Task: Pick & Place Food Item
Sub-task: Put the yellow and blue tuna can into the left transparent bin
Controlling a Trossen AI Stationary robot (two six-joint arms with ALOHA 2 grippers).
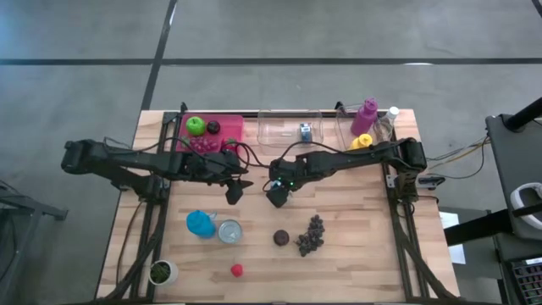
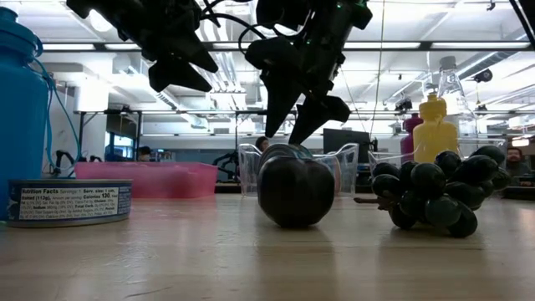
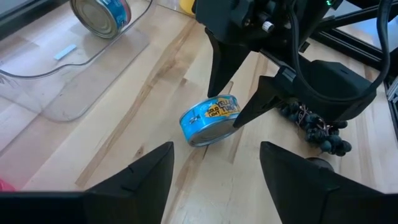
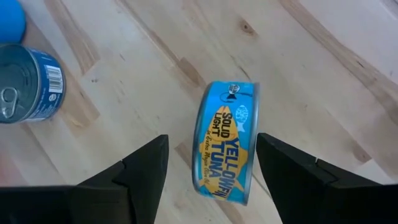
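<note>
A flat tuna can with a blue and yellow label (image 4: 225,149) lies tipped on its rim on the wooden table, also showing in the left wrist view as the tuna can (image 3: 209,119). My right gripper (image 4: 211,140) hangs over it, pointing down and open, with one finger on each side of the can and a gap showing at only one. In the high view the right gripper (image 1: 277,196) covers the can near the table's middle. My left gripper (image 1: 235,193) hovers open just to the left of it, touching nothing.
Nearer the near edge stand a blue cup (image 1: 201,223), an upright tin (image 1: 229,230), a dark plum (image 1: 281,237), grapes (image 1: 311,235), a red fruit (image 1: 237,270) and a small pot (image 1: 161,271). A pink tray (image 1: 222,129), clear containers (image 1: 284,129) and bottles (image 1: 367,117) line the far edge.
</note>
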